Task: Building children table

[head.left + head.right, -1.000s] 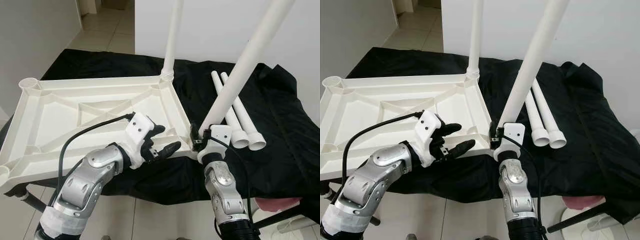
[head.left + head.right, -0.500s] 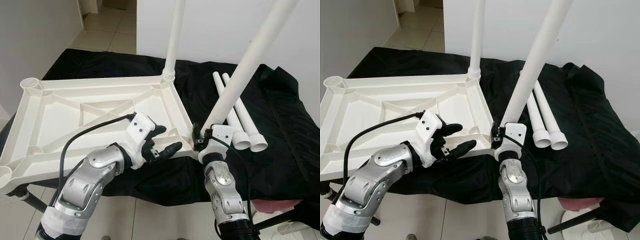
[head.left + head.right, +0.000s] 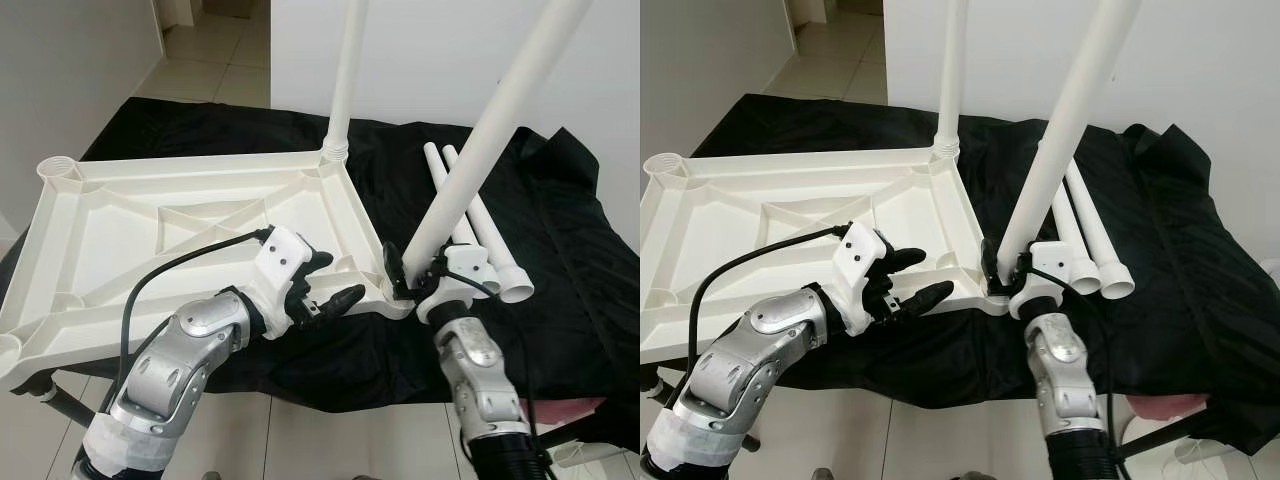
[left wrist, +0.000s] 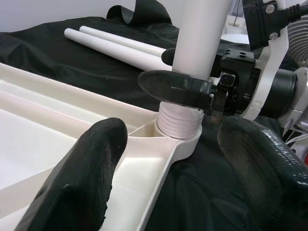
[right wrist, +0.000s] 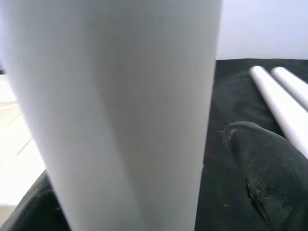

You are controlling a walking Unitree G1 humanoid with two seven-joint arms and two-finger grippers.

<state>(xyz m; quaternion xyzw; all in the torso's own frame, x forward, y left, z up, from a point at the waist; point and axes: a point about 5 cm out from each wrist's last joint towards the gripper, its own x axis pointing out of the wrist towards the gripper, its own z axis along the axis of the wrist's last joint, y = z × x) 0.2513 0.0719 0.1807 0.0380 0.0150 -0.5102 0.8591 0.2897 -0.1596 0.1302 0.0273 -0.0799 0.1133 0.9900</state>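
Observation:
The white table top (image 3: 150, 230) lies upside down on a black cloth. One white leg (image 3: 345, 70) stands upright in its far right corner. My right gripper (image 3: 412, 278) is open around a second white leg (image 3: 490, 130), which leans to the right. The threaded end (image 4: 179, 122) of this leg sits at the near right corner socket. In the right wrist view the leg (image 5: 120, 106) lies against one black finger (image 5: 264, 159). My left gripper (image 3: 333, 280) hovers open just left of that corner, holding nothing, its fingers (image 4: 82, 178) on either side of the table top's near edge.
Two loose white legs (image 3: 488, 240) lie side by side on the black cloth (image 3: 560, 270) to the right of the leaning leg. A white wall rises behind the table. Tiled floor shows at the far left and below the near edge.
My right wrist has turned and risen a little, and the leaning leg's lower end is at the corner socket. The left gripper has hardly moved.

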